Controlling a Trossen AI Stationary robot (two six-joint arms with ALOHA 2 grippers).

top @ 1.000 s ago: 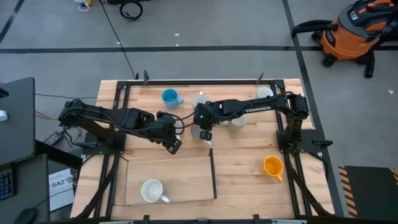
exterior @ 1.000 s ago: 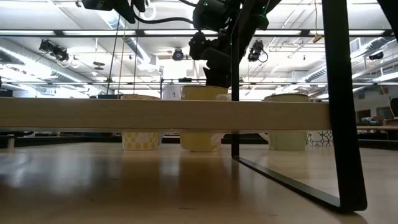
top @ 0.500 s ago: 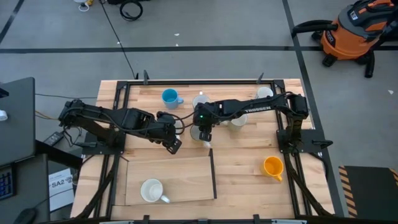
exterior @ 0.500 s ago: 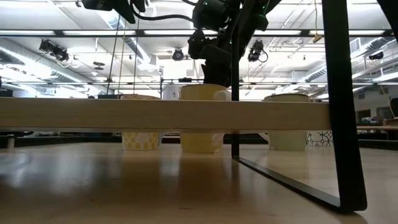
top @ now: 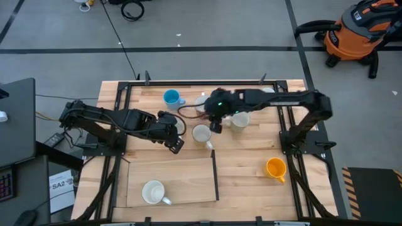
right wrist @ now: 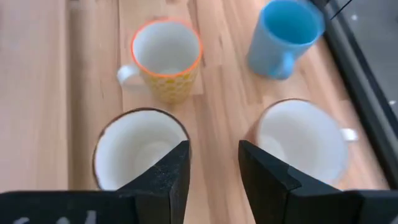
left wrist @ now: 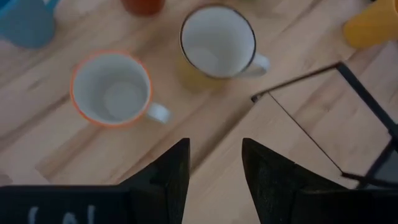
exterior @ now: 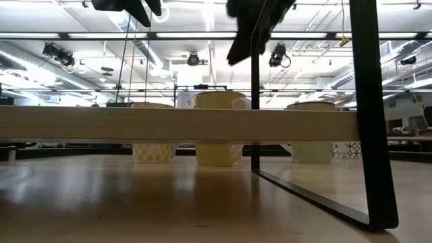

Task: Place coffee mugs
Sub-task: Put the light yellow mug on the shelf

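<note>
1. A wooden table fills the lower middle of the overhead view. A raised board with a thin black border lies at its near left, seemingly the zone where mugs are to end up.
2. The right arm reaches from the right side across the far middle. The right gripper hangs above the far cluster of mugs, fingers narrowly parted and holding nothing, probably choosing its next pick.
3. The left arm stretches in from the left edge. The left gripper hovers just beyond the board's far edge, fingers narrowly parted and empty, likely waiting its turn.
4. 1 white mug stands on the board, handle pointing right, so 1 placement looks done.
5. A pale mug sits just beyond the board's far right corner, near both grippers.
6. An orange-yellow mug stands alone at the near right, well apart from the rest.
7. A blue mug sits at the far left of the cluster.
8. The right wrist view shows an orange-rimmed mug, a dark-rimmed mug and another white mug beneath the fingers, all upright and unplaced.
</note>
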